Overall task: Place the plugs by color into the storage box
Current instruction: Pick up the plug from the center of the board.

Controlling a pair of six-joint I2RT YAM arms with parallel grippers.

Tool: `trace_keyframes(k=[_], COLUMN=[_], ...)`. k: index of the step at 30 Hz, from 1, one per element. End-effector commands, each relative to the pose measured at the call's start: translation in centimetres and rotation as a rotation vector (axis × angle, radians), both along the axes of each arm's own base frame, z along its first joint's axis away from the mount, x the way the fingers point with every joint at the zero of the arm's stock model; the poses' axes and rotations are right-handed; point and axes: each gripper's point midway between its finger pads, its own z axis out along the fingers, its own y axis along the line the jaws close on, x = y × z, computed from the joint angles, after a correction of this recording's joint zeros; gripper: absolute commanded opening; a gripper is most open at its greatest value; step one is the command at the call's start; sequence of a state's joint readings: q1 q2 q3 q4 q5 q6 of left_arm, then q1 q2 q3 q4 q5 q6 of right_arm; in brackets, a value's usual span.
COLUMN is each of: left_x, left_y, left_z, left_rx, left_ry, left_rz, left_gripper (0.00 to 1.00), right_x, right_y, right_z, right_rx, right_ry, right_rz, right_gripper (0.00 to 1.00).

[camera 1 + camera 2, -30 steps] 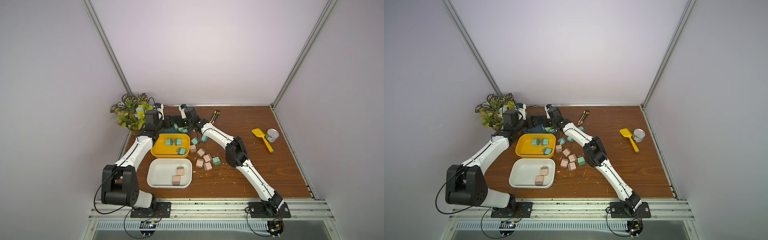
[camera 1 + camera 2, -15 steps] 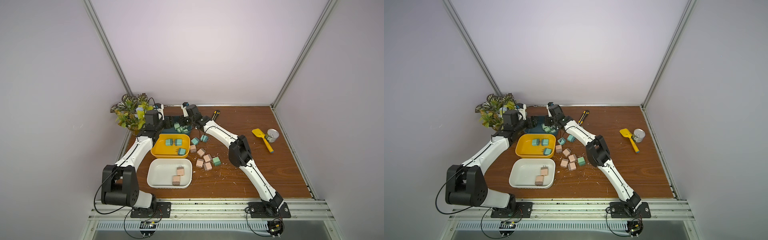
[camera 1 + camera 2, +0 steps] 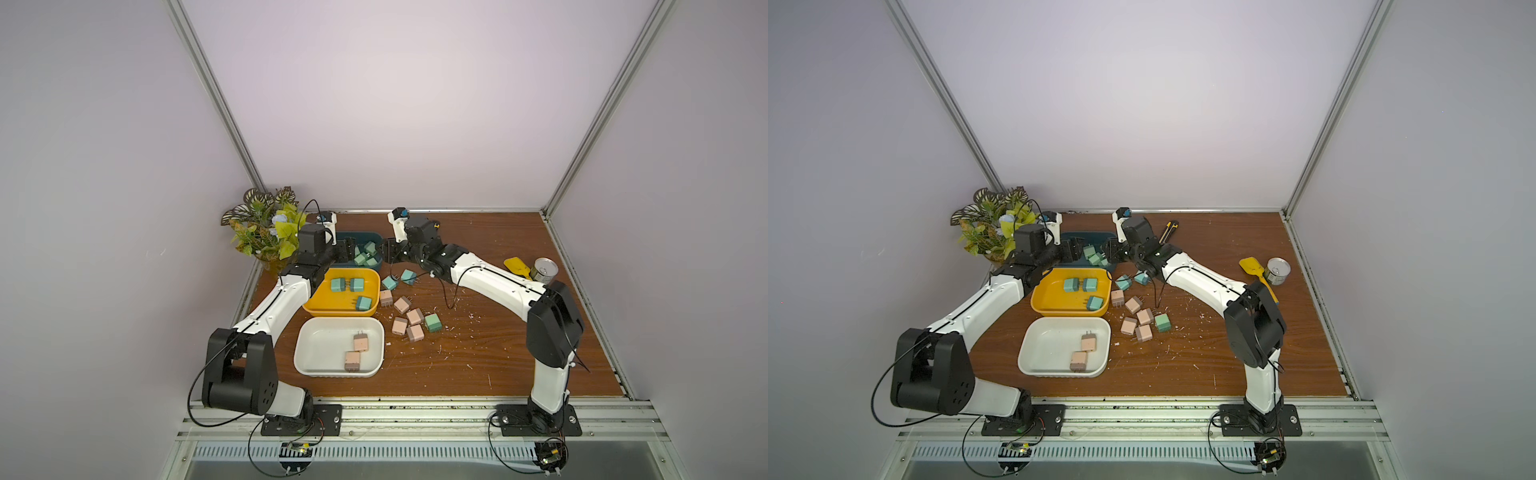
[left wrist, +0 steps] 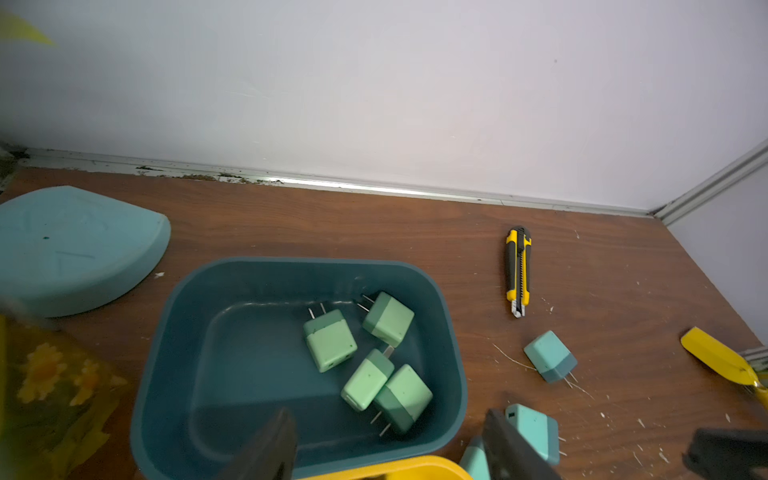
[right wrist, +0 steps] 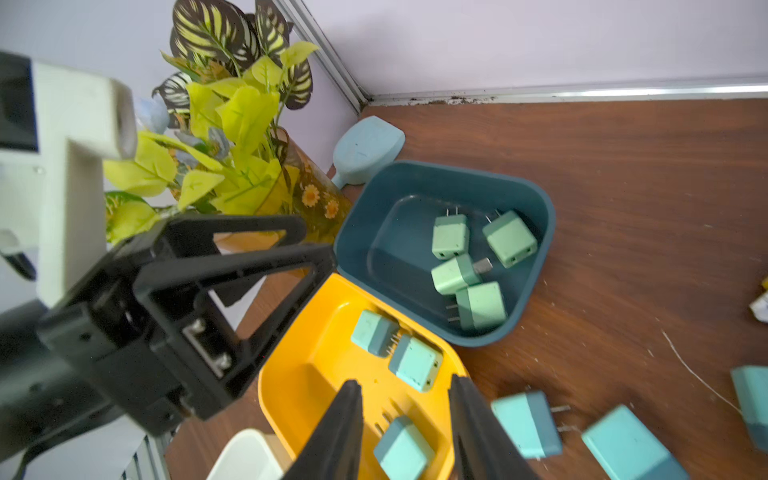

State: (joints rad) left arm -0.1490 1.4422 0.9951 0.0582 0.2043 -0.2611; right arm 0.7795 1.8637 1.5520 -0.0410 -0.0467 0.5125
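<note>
Three storage boxes stand at the left in both top views. The dark teal box (image 3: 376, 237) (image 4: 291, 262) holds several mint green plugs (image 4: 330, 345). Three teal-blue plugs (image 3: 356, 284) lie in the yellow box (image 3: 316, 305), and two pink plugs (image 3: 360, 343) in the white box (image 3: 320, 345). Loose on the table are several pink plugs (image 3: 402, 304), a green plug (image 3: 432, 322) and three teal-blue plugs (image 3: 390, 283). My left gripper (image 4: 388, 415) hangs open and empty over the teal box's near edge. My right gripper (image 5: 405, 380) is open and empty above the yellow box's right rim.
A potted plant (image 3: 266, 224) fills the back left corner, with a light blue sponge (image 4: 70, 245) beside it. A yellow utility knife (image 4: 517, 270) lies to the right of the teal box. A yellow spatula (image 3: 517, 268) and a tin can (image 3: 544, 270) sit at the right. White crumbs dot the wood.
My right gripper has drawn back to the right, from over the dark teal box to its right side. The left arm has hardly moved.
</note>
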Motion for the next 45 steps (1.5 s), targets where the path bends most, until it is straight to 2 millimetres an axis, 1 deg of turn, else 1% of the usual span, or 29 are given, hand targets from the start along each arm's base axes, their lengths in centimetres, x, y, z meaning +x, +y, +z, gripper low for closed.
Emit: trace_keyframes(k=[1,4,7,10,12,15,18,21,23,26,30,34,36,37,41,45], left_x=[-0.6,-1.1,-2.1,-3.3,-4.0,-4.6,-5.2,-5.8,-5.8,-4.9,-3.1,-0.8,0.5,1.3,3.7,5.5], left_y=[-1.3,-3.2,-5.9,-8.9,-10.8,-13.0,-15.3,-17.4,-18.4,-19.3,-20.5,-21.9,-22.8,-23.2,-25.0,-26.1], left_z=[0.5,0.0,-0.9,-1.3,-1.9,-3.0,-3.5,-3.7,-3.9,-4.2,-5.5,-6.8,-6.5,-6.8,-8.4,-10.3], left_rx=[0.046,0.066,0.116,0.166,0.197,0.212,0.202,0.204,0.198,0.191,0.208,0.229,0.231,0.236,0.241,0.257], left_ry=[-0.017,-0.009,0.005,0.003,0.002,0.044,0.071,0.068,0.072,0.091,0.131,0.163,0.159,0.167,0.202,0.226], left_rz=[-0.034,-0.076,-0.14,-0.214,-0.265,-0.312,-0.357,-0.406,-0.431,-0.44,-0.438,-0.435,-0.43,-0.425,-0.431,-0.43], left_gripper=[0.73,0.73,0.73,0.74,0.74,0.75,0.75,0.75,0.75,0.75,0.76,0.76,0.76,0.76,0.76,0.76], right_x=[-0.8,-2.4,-3.9,-5.3,-6.2,-7.4,-8.5,-9.3,-9.6,-9.6,-9.1,-8.0,-7.4,-7.0,-5.8,-5.0], right_y=[-1.9,-4.0,-6.3,-9.3,-11.8,-15.3,-18.2,-20.4,-21.7,-23.3,-24.3,-24.9,-25.2,-25.5,-25.8,-25.6], right_z=[3.4,2.9,2.6,2.4,2.1,1.6,1.0,0.2,-0.4,-1.2,-2.1,-3.6,-4.4,-4.9,-7.0,-8.4], right_rx=[0.03,0.008,-0.013,-0.04,-0.06,-0.08,-0.085,-0.088,-0.094,-0.088,-0.075,-0.108,-0.119,-0.119,-0.095,-0.08], right_ry=[-0.08,-0.079,-0.089,-0.105,-0.119,-0.136,-0.143,-0.146,-0.144,-0.133,-0.127,-0.086,-0.065,-0.053,0.005,0.036], right_rz=[-0.036,-0.04,-0.064,-0.117,-0.174,-0.256,-0.31,-0.349,-0.377,-0.413,-0.423,-0.422,-0.433,-0.444,-0.439,-0.413], right_gripper=[0.43,0.44,0.45,0.46,0.48,0.5,0.52,0.55,0.56,0.57,0.59,0.59,0.59,0.59,0.59,0.59])
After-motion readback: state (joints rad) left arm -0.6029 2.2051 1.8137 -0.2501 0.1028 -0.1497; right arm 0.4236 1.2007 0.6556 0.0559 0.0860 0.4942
